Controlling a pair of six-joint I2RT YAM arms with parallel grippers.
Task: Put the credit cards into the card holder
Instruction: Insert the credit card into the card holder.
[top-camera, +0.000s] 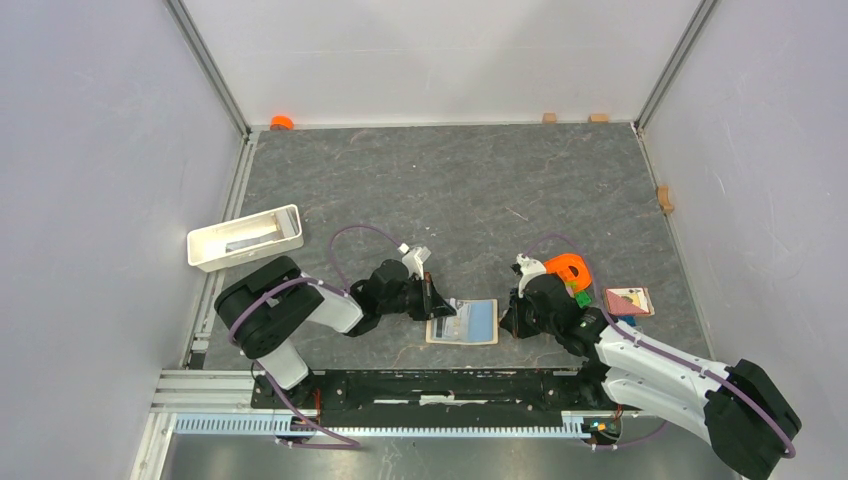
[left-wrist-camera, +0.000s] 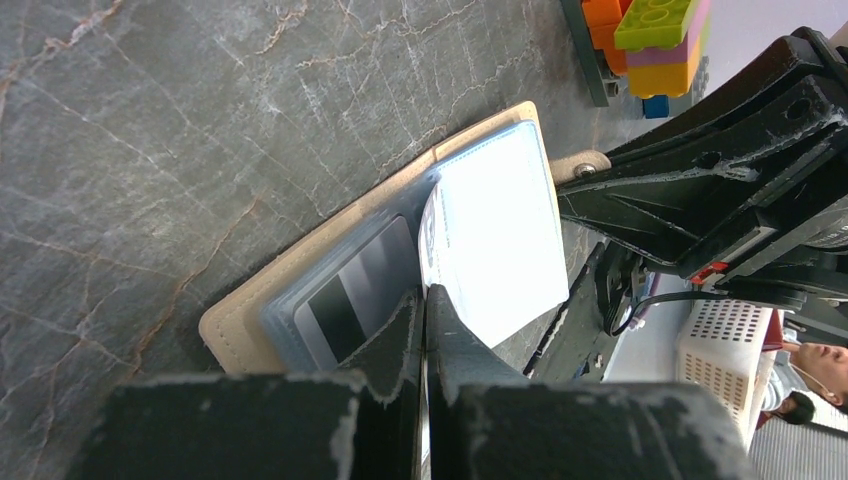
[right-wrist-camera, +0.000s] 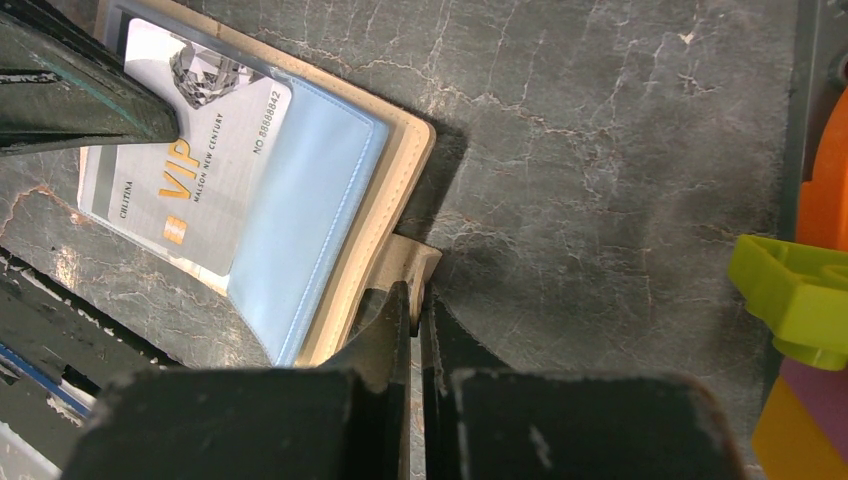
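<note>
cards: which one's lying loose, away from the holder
The pale card with reddish print, beside the toy bricks; the grey VIP card sits at the open card holder.

**Bystanders in my view**

On the tabletop (top-camera: 450, 180) I see a white tray (top-camera: 245, 237) at the left edge and an orange piece (top-camera: 282, 122) in the far left corner. Small wooden blocks (top-camera: 549, 117) sit along the far edge, with another wooden block (top-camera: 664, 198) at the right edge. Stacked toy bricks (top-camera: 572, 272) stand nearer the front.

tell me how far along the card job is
Done: a grey VIP card is over the open card holder, not yet slotted in. In hand: right gripper pinches its snap tab, left gripper is shut at the pockets. Left: the pale card lies on the table.
</note>
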